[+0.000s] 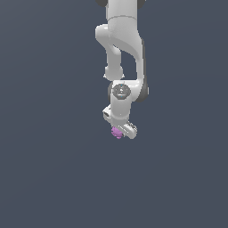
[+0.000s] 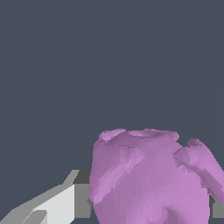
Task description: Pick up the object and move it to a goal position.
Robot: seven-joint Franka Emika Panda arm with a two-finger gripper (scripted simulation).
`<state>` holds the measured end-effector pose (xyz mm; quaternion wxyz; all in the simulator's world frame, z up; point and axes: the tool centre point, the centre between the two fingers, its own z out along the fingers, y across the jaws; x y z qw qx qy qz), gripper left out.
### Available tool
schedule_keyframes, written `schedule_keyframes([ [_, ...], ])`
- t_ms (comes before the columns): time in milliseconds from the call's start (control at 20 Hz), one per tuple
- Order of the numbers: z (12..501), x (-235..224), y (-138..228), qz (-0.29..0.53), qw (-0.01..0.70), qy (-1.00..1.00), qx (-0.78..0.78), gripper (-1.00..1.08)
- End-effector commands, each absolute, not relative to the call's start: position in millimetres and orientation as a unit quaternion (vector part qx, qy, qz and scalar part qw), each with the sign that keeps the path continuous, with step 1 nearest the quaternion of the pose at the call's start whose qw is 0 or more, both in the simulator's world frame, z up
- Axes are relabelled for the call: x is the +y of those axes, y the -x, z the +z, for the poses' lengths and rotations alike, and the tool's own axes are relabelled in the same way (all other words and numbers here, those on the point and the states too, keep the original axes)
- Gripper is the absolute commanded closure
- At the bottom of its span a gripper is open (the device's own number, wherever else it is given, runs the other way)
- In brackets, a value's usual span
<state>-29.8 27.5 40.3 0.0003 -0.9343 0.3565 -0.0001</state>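
Filling the lower part of the wrist view, the object (image 2: 148,179) sits right against the camera, a purple-pink lump with knobs and folds over its whole surface; one finger (image 2: 65,203) of the gripper (image 2: 148,205) shows as a white and grey block touching its flank, and a sliver of grey at the opposite edge looks like the other finger, so the claw appears to be pinching the lump between its pads; past the lump there is nothing but flat dark ground.

By its look I judge the lump light and stiff; the bumps give the pads something to bite on, yet they also leave only small patches of contact, so it could roll or twist in the grip if it is jolted; the best hold is across its widest middle, where the flanks run nearest to parallel, and that seems to be where the pads sit.

In the exterior view the arm (image 1: 122,49) hangs down from the top edge; the gripper (image 1: 121,130) points downward at its end, and the object (image 1: 117,132) peeps out as a small pink spot at its tip, toward the exterior view's left; no goal marker shows, and whether the lump is lifted or resting on the ground I cannot tell.
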Motion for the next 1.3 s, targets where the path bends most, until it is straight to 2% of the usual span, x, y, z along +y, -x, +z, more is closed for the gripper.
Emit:
schedule_keyframes([
  [0,40,27,30,0.000,0.000,0.934,0.357,1.08],
  [600,41,23,36,0.000,0.000,0.934,0.357,1.08],
  [1250,48,-9,82,0.000,0.000,0.934,0.357,1.08],
])
